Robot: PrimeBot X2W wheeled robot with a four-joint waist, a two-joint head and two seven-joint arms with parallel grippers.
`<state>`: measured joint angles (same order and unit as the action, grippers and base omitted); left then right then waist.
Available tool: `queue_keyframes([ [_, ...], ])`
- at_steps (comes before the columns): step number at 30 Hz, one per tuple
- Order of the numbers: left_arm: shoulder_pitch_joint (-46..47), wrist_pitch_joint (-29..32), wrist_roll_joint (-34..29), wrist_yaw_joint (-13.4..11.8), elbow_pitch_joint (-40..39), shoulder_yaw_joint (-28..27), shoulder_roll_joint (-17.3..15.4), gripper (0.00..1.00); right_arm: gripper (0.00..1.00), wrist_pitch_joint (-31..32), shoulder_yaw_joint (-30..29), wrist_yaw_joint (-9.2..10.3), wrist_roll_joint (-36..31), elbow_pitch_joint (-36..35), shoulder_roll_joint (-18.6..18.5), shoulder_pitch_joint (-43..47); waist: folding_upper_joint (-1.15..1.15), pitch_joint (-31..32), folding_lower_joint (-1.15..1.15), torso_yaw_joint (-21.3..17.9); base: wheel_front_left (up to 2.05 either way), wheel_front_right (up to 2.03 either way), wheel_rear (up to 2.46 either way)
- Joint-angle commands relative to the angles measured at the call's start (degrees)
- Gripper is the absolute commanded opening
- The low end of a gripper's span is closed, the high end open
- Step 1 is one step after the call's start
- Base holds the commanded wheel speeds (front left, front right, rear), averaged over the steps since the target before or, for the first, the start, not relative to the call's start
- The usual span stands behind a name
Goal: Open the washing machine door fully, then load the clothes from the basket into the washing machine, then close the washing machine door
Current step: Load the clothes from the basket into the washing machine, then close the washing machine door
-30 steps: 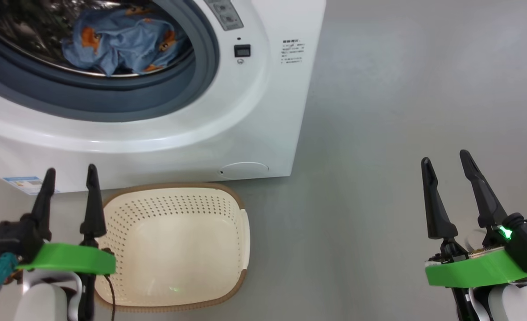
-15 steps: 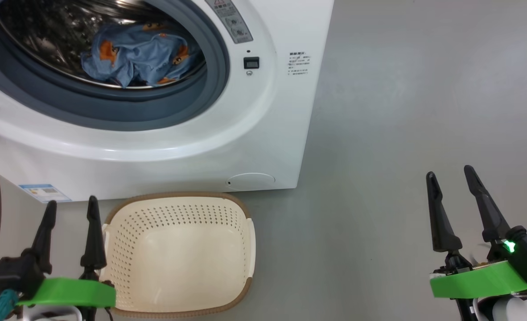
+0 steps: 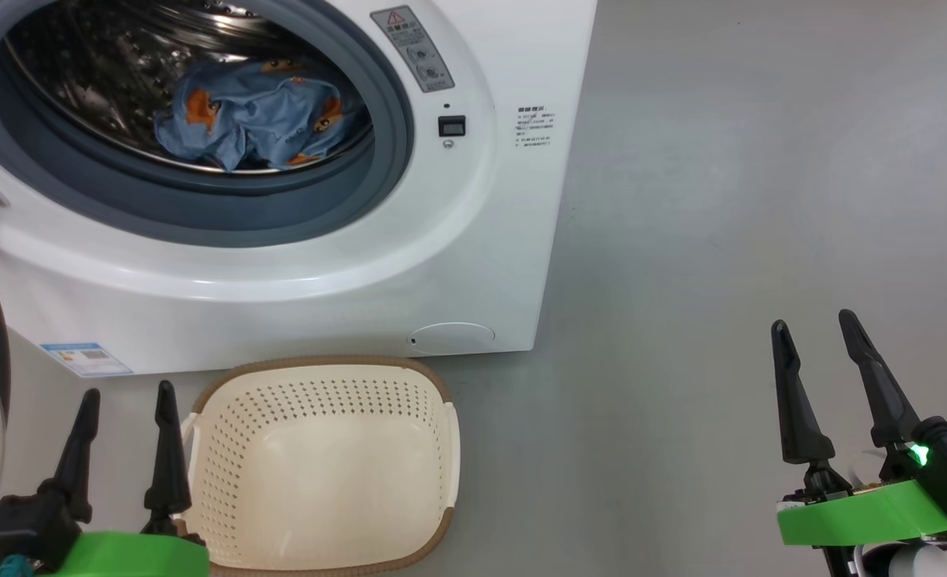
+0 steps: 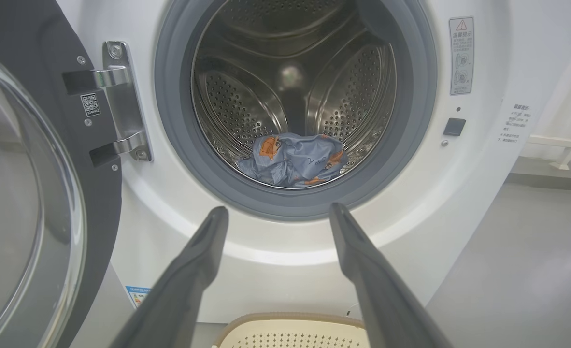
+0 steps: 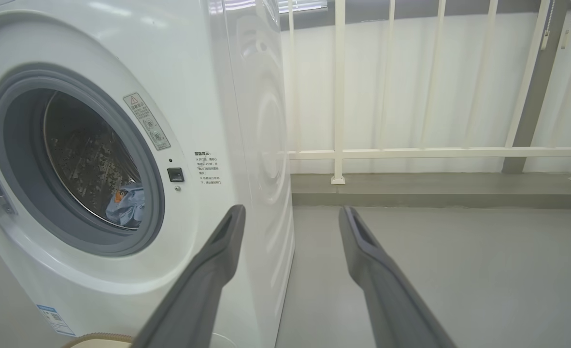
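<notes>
The white washing machine (image 3: 345, 264) stands with its round black door (image 4: 34, 193) swung open to the left on its steel hinge. Light blue clothes (image 3: 253, 120) with orange figures lie inside the steel drum (image 4: 292, 157) (image 5: 127, 205). The cream basket (image 3: 321, 465) sits on the floor in front of the machine, and I see nothing in it. My left gripper (image 3: 125, 397) hovers open just left of the basket, its fingers (image 4: 203, 261) pointing at the drum opening. My right gripper (image 3: 814, 328) is open over bare floor, far right of the machine.
Grey floor (image 3: 722, 200) stretches to the right of the machine. A white railing (image 5: 435, 152) with vertical bars runs along a raised ledge behind it. A blue label (image 3: 85, 358) and a round flap (image 3: 451, 336) sit low on the machine's front.
The head view has tilted, so the machine and basket sit lower in the picture and more of the drum shows. Both grippers stay open; the clothes have not moved.
</notes>
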<state>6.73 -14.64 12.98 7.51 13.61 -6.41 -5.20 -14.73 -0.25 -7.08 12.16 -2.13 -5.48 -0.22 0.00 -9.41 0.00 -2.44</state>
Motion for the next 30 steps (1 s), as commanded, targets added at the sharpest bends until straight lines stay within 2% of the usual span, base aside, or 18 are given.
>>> queue_keyframes([
  [1, 0.2, -0.4, -0.6, 0.0, -2.1, -2.0, -0.7, 1.00, 1.00, -0.3, 1.0, -0.41, 0.0, -1.5, -0.4, -0.1, 0.00, 0.0, 0.00, 0.0, 0.00, 0.00, 0.00],
  [21, -0.2, -0.4, -0.8, 0.0, -3.1, -1.8, -0.7, 1.00, 1.00, -0.3, 0.9, -0.41, -0.1, -2.0, -0.3, 0.3, 0.00, -0.1, 0.00, 0.2, -0.01, 0.01, 0.00],
  [30, -0.2, -0.4, -1.1, 0.0, -3.0, -2.0, -0.5, 1.00, 1.00, -0.3, 0.9, -0.41, -0.1, -1.9, -0.2, 0.1, 0.00, -0.1, 0.00, 0.2, -0.86, 0.86, 0.00],
])
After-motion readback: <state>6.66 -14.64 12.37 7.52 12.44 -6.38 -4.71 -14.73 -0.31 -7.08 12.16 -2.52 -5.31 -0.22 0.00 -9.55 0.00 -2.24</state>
